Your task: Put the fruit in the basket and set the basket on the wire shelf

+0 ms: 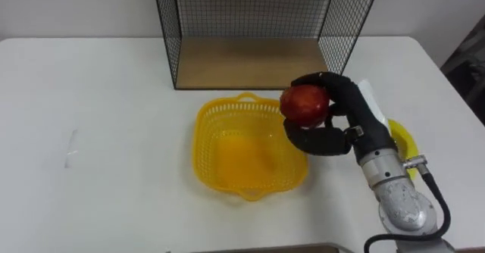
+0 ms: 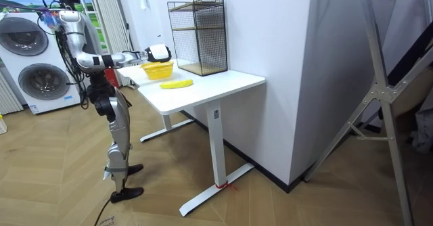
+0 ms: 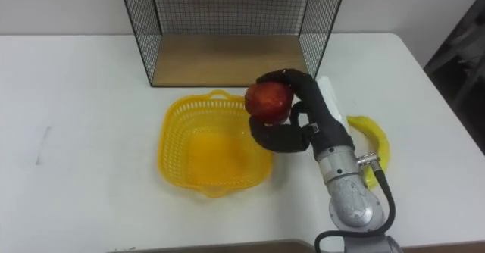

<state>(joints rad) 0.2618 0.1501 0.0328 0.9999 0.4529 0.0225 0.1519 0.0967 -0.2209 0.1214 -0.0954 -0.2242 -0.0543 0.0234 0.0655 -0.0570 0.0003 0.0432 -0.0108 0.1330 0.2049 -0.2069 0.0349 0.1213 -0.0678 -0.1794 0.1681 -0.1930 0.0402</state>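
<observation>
Left eye view: where's the apple [image 1: 304, 104]?
– In the right hand [image 1: 342, 117], fingers and thumb curled round it, held over the basket [image 1: 203, 143] at its right rim.
And the banana [image 1: 402, 137]?
– On the table [image 1: 98, 101], just right of the hand. Shelf [image 1: 250, 60] stands behind the basket, not touching it.
</observation>
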